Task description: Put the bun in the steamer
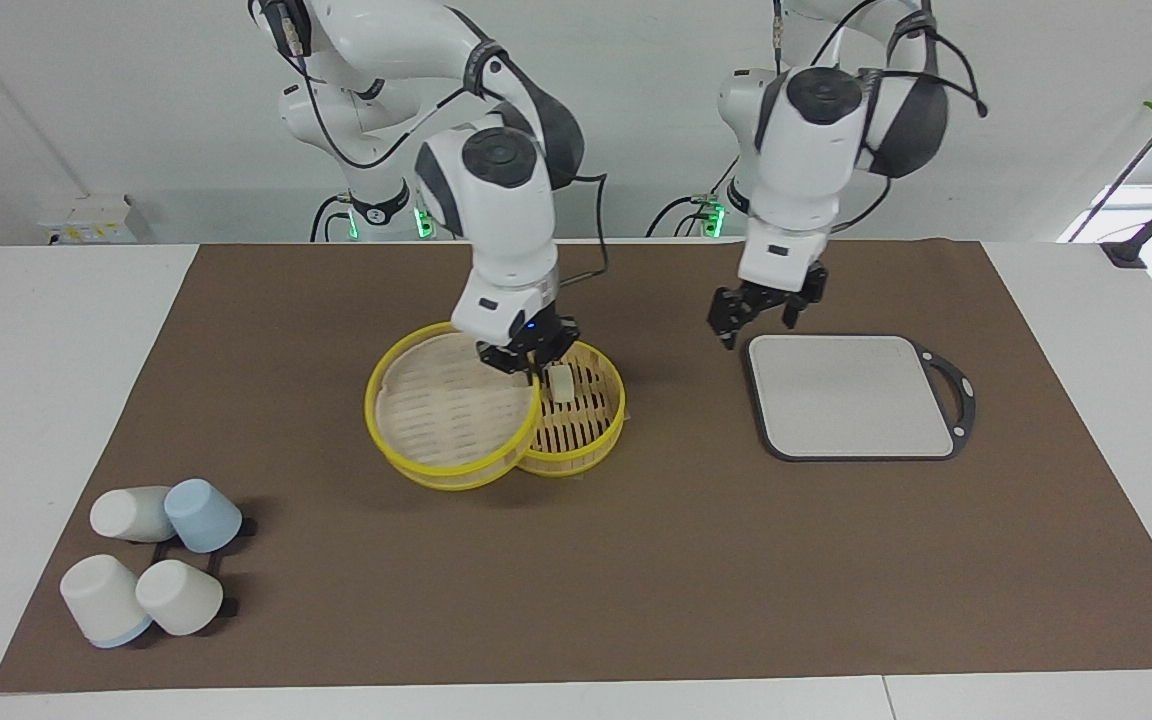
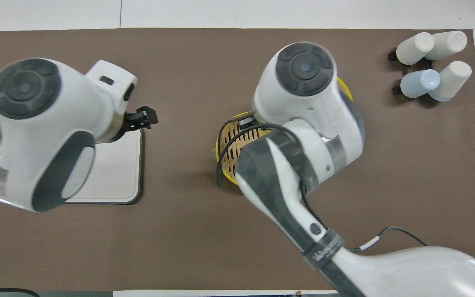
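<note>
Surface first: logging a brown mat (image 1: pixel 576 580) covering a white table, with a pale wall at the robots' end.

Starting at the right arm's end of the table: noting four cups (image 1: pixel 151 560), three white and one blue, lying tipped in a cluster near the mat's corner farthest from the robots, well apart from everything else.

Moving along to mid-table: recording the lid (image 1: pixel 441 415), yellow-rimmed, woven face showing, tilting, and overlapping the steamer's rim on the side toward the right arm's end. Unable to tell whether its lower edge is touching the mat.

Seeing the right gripper (image 1: pixel 528 362) clenching on the lid's rim, at the edge closest to the bun, with the right arm reaching down from above and hiding most of the steamer in the overhead view.

Noting the steamer (image 1: pixel 604 432) sitting on the mat, uncovered on the side toward the left arm's end, slatted floor showing.

Finding the bun (image 1: pixel 561 383) inside the steamer, resting on the slats just beside the right gripper, touching neither gripper.

Continuing toward the left arm's end: seeing the left gripper (image 1: pixel 759 322) hanging in the air with fingers spread, gripping nothing, over the mat beside the board's corner.

Ending with the board (image 1: pixel 851 395), grey, lying flat, its black handle (image 1: pixel 956 395) pointing toward the left arm's end.
</note>
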Robot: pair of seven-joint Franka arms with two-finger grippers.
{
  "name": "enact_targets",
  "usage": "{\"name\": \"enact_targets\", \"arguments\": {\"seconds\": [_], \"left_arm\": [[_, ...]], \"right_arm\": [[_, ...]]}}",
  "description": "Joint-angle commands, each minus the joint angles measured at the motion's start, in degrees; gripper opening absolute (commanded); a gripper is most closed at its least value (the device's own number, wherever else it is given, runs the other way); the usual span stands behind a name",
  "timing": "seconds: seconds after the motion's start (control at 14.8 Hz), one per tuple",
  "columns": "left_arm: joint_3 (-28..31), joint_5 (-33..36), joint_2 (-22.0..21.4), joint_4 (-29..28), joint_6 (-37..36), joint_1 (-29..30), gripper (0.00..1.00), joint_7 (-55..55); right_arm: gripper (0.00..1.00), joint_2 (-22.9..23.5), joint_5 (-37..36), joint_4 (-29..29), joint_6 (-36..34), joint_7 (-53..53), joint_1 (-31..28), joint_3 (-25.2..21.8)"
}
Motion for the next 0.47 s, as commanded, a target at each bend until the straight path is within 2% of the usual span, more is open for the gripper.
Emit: {"name": "enact_targets", "arguments": {"seconds": [0.0,0.2,0.4], "left_arm": [[-0.7,-0.8,-2.3,-1.6,-2.7,7.5,1.0,10.8],[-0.6,-1.1,-2.6,-1.4,-3.9,13.5,1.0,19.7],[-0.2,-2.4,-3.0,-1.0,-4.6,17.0,1.0,25.9]], "right_arm": [[0.0,2.6,-1.3,0.0,5.6,10.9,6.4,-0.5],[0.0,2.7,-1.5,-2.0,7.0,10.9,6.7,-0.3],[0.0,2.0,-1.5,-4.4,7.5,10.9,7.1,-0.3]]}}
